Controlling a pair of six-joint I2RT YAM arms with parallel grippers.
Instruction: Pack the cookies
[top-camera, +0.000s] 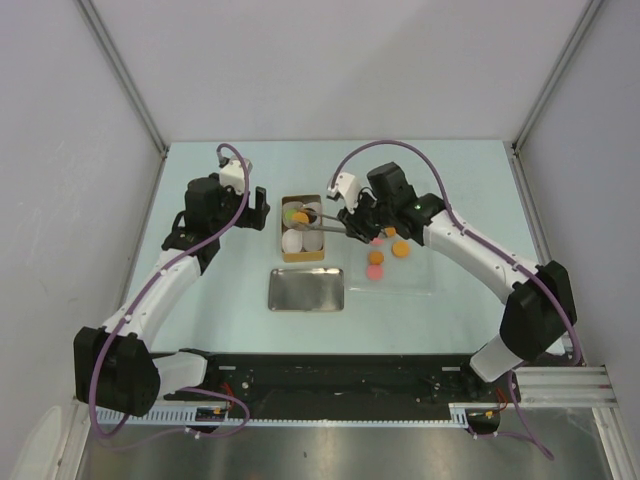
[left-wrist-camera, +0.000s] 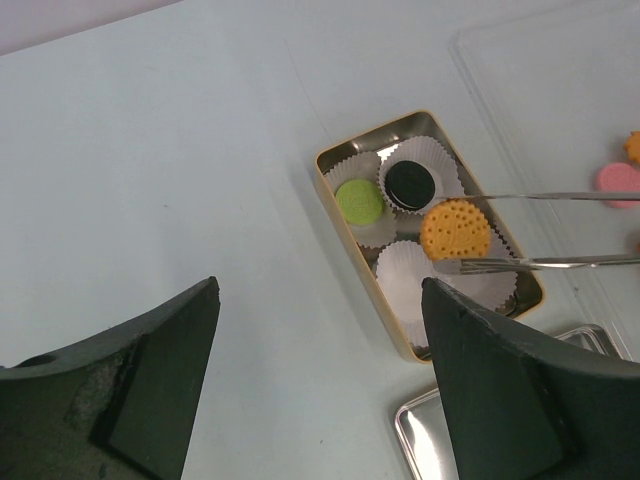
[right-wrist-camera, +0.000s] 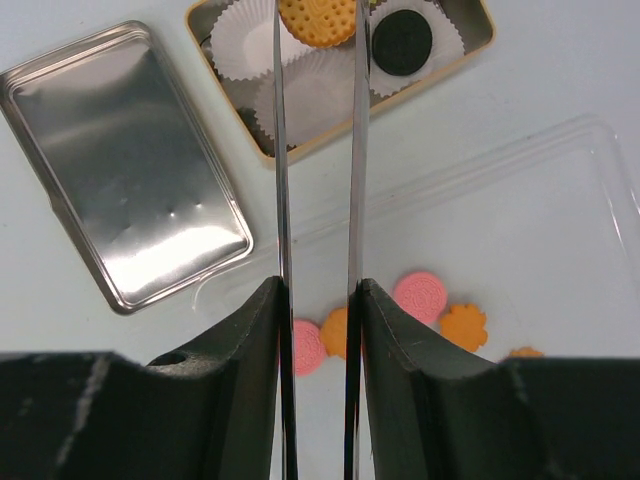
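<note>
A gold tin (top-camera: 284, 240) holds white paper cups, a green cookie (left-wrist-camera: 359, 200) and a black cookie (left-wrist-camera: 409, 181). My right gripper (right-wrist-camera: 318, 300) is shut on metal tongs (right-wrist-camera: 279, 150). The tong tips pinch an orange cookie (left-wrist-camera: 455, 229) just above the tin's cups; it also shows in the right wrist view (right-wrist-camera: 316, 20). More orange and pink cookies (right-wrist-camera: 419, 296) lie on a clear plastic tray (right-wrist-camera: 560, 230) right of the tin. My left gripper (left-wrist-camera: 320, 300) is open and empty, above bare table left of the tin.
The tin's silver lid (top-camera: 306, 289) lies flat in front of the tin, left of the clear tray. White walls enclose the table on three sides.
</note>
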